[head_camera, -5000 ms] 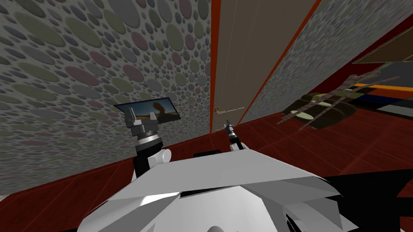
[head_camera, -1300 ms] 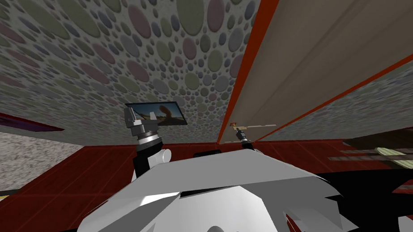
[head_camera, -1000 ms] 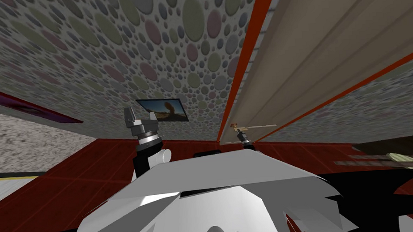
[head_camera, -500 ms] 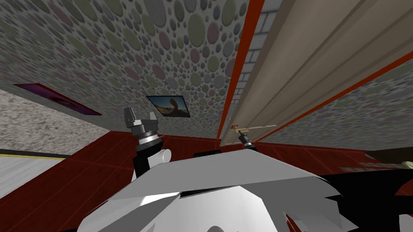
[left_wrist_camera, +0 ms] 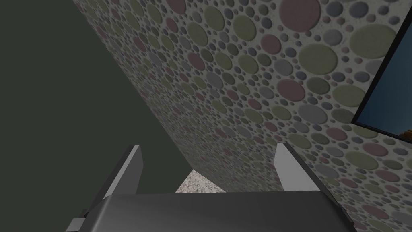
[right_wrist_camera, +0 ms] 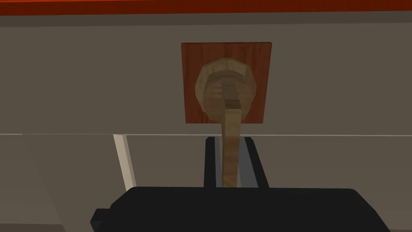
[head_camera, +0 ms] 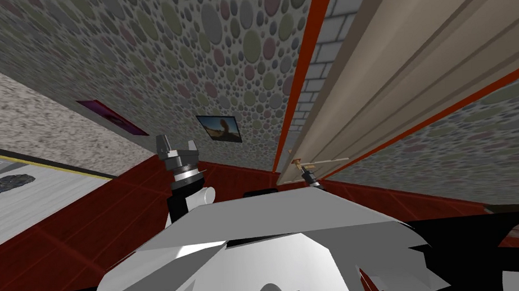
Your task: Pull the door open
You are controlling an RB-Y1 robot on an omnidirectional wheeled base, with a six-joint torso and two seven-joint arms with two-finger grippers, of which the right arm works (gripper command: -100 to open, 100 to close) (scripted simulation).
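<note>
Spotted wallpaper (head_camera: 190,44) all round, dark red floor (head_camera: 88,219) below, and there's the beige door (head_camera: 416,58) in its orange frame (head_camera: 299,76), ajar, with grey brickwork (head_camera: 325,41) showing in the gap. Right gripper (right_wrist_camera: 230,141) is clamped on the tan lever handle (right_wrist_camera: 230,161), fingers pressing its sides, just short of the round hub on its red-brown plate (right_wrist_camera: 257,60). Left gripper (left_wrist_camera: 209,146) hangs spread wide, holding nothing. The door looks rigid and weighty on its hinges. That slim lever is the one grip, and probably slick.
</note>
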